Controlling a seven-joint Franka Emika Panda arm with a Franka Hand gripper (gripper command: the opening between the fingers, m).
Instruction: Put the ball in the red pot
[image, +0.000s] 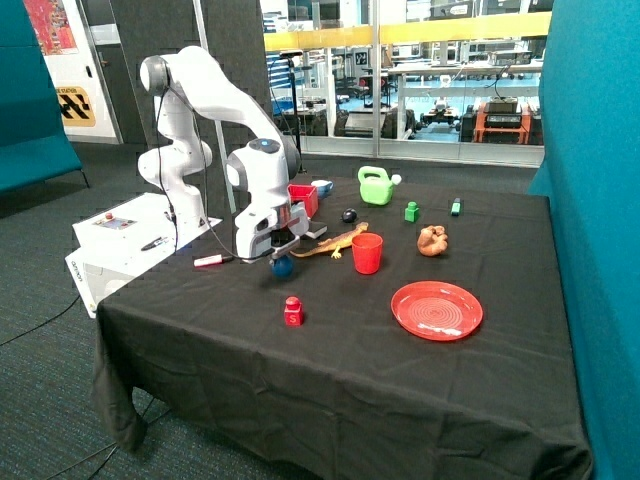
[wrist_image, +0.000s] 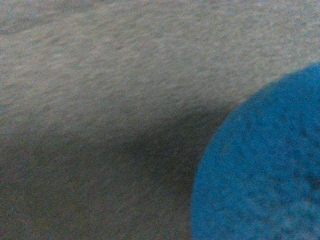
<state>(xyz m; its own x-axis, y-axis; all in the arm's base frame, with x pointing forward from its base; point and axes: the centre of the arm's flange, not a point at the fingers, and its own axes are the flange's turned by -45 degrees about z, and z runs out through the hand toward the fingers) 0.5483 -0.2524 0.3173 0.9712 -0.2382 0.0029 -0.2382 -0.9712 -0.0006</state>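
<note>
Directly at the tip of my gripper (image: 281, 252) is the ball (image: 282, 267), at or just above the black cloth (image: 330, 370); I cannot tell its grip state. Behind the gripper stands the red pot (image: 303, 199). I read the letter S on the red block.

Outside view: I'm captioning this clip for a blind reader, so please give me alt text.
A white robot arm's pincer is right at a dark blue ball, at or just above a black-clothed table; whether it grips the ball is unclear. The red pot sits just behind the arm; a red cup, a red plate and a green watering can lie nearby.
</note>
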